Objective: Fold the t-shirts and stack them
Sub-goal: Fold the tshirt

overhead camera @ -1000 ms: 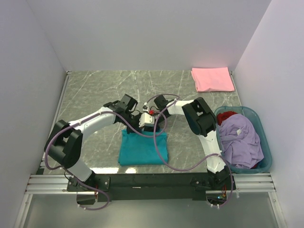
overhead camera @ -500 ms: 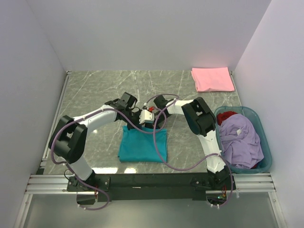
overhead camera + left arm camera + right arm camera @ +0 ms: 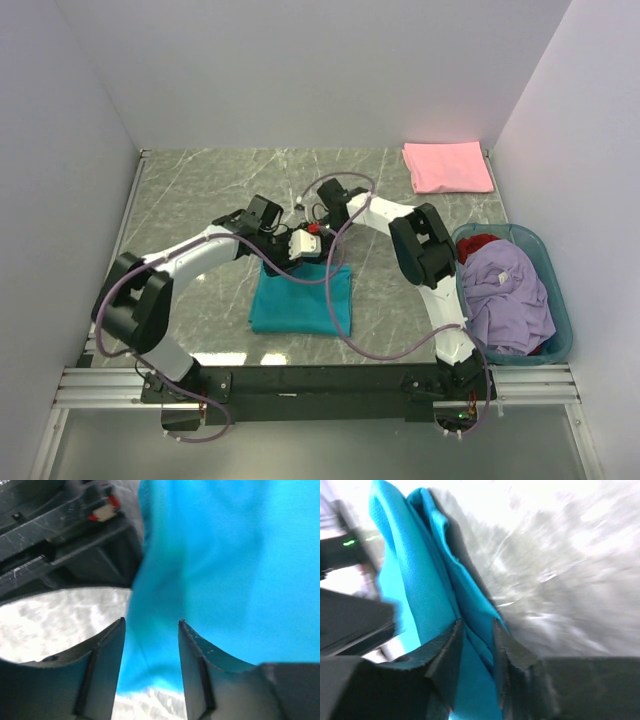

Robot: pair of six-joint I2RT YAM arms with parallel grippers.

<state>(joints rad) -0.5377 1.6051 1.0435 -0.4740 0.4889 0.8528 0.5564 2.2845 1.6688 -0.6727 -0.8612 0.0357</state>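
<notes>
Lying folded on the marbled desk (image 3: pixel 200 190), between its centre and its near edge, is the teal t-shirt (image 3: pixel 302 302). The left arm (image 3: pixel 195 252) and the right arm (image 3: pixel 415 245) both bend inward and meet over the shirt's far edge. A folded pink t-shirt (image 3: pixel 447 167) sits in the far right corner. Against the right edge stands a teal plastic basket (image 3: pixel 558 300). In it a crumpled lavender t-shirt (image 3: pixel 508 295) lies on top, with a red t-shirt (image 3: pixel 478 243) showing at the far end.

In the left wrist view, the left gripper (image 3: pixel 150 630) has its jaws clearly parted. The teal cloth shows through the gap and fills most of the view beyond, and nothing is pinched.

The right wrist view is blurred. The right gripper (image 3: pixel 475 645) has its fingers (image 3: pixel 447 652) slightly apart, with a fold of the teal cloth running through the narrow gap. I cannot tell whether they clamp it. Bare desk shows to the right of the shirt's layered edge.
</notes>
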